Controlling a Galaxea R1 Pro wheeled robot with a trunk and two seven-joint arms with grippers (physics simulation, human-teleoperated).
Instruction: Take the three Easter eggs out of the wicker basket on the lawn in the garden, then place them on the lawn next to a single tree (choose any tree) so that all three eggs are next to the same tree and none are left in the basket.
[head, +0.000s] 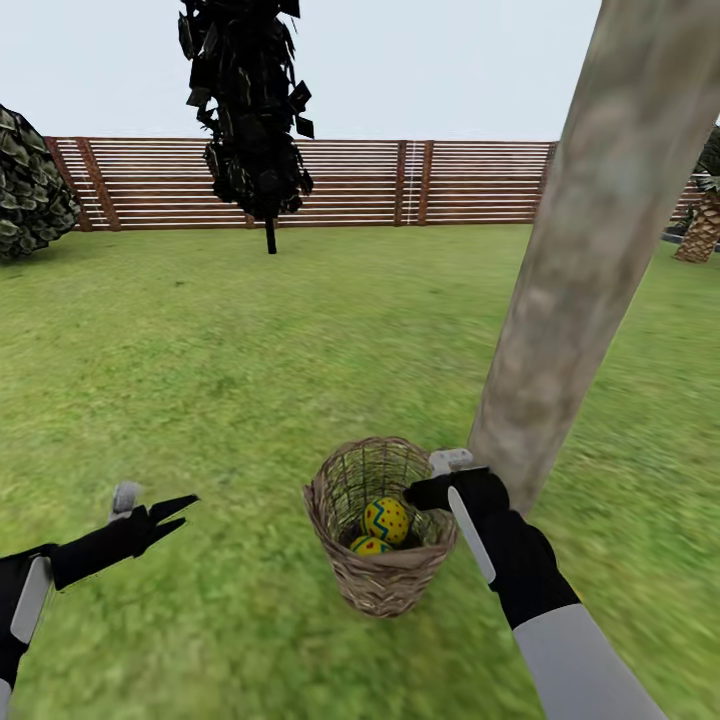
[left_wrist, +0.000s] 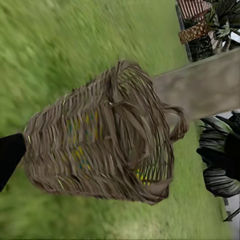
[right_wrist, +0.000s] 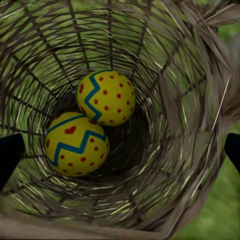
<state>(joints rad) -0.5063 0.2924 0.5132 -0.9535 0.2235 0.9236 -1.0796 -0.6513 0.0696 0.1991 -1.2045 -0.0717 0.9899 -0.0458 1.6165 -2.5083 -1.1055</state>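
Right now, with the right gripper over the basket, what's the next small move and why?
Probably keep the right gripper holding the wicker basket by its rim. Its fingers are on the rim, two eggs lie inside, and the tree stands right next to the basket.

basket (head: 380, 560) mouth open above, trunk (head: 590, 260) crowding its right, lawn (head: 200, 400) clear left

Even, bright, shadowless daylight under a pale flat sky, with the lawn (head: 250, 350) smeared by blur toward the lower edges and the wicker basket (left_wrist: 100, 145) soft in the left wrist view.
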